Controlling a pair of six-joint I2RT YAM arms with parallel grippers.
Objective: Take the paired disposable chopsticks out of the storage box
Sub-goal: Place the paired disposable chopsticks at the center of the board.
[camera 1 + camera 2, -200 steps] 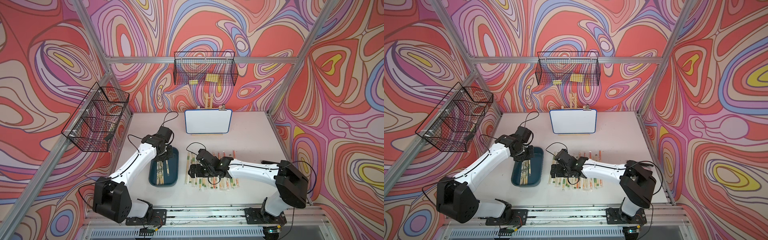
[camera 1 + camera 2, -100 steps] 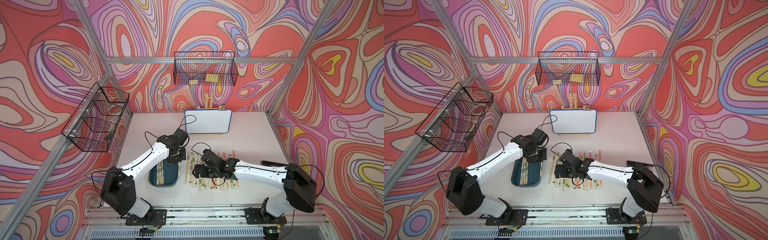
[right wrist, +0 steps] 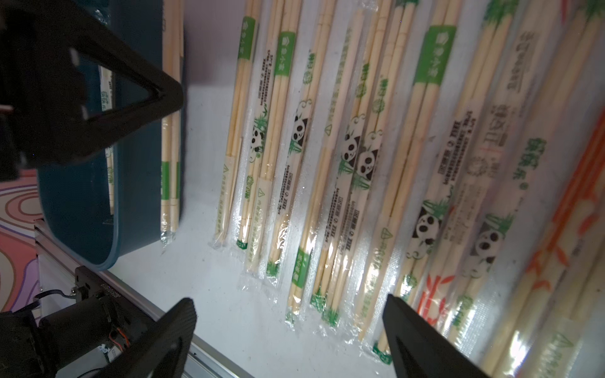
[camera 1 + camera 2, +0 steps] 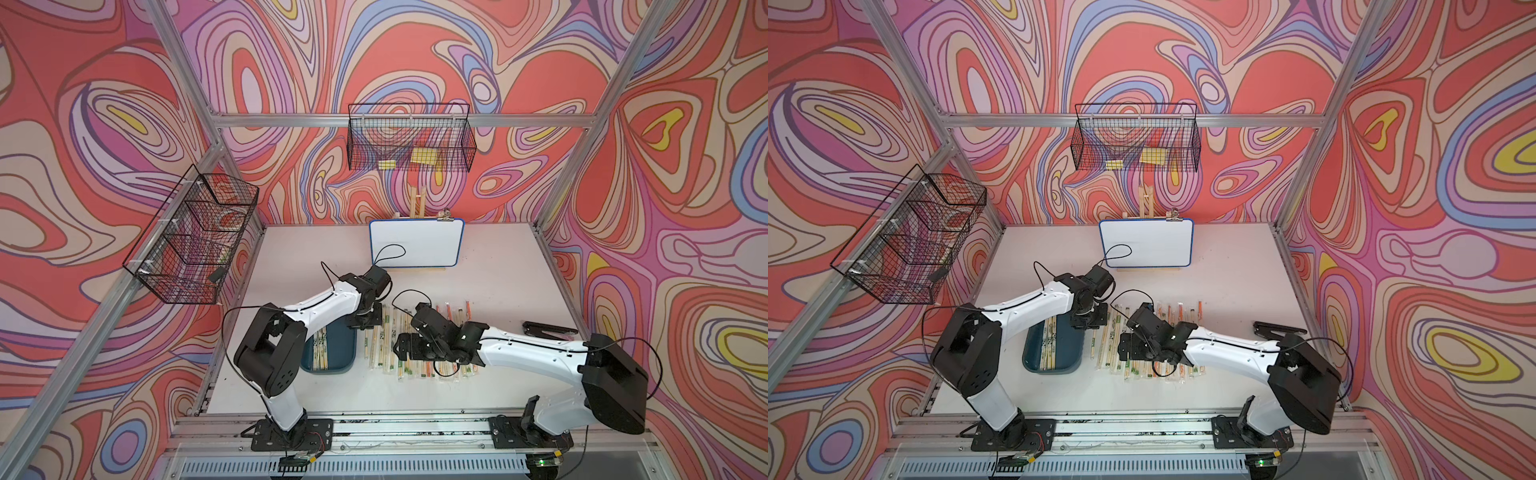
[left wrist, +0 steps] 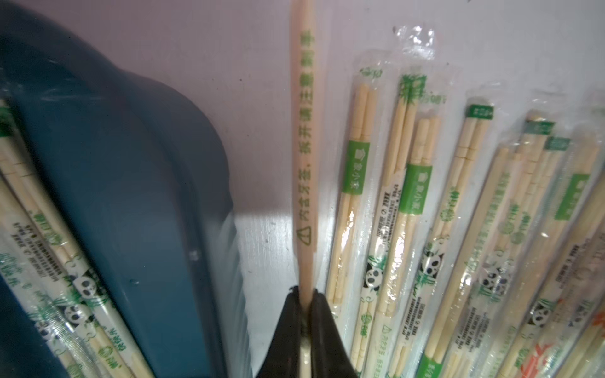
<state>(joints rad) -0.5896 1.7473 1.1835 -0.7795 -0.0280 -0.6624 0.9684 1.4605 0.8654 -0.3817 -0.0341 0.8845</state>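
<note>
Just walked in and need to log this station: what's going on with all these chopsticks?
The left gripper is shut on one sleeved chopstick pair, holding it beside the teal storage box, between the box and the row of sleeved pairs laid out on the white table. The right gripper is open above that row, holding nothing. A few pairs lie in the box, so emptying isn't finished.

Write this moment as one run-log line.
left gripper: shut on pair, beside box | right gripper: open above laid-out row | box: other pairs inside
</note>
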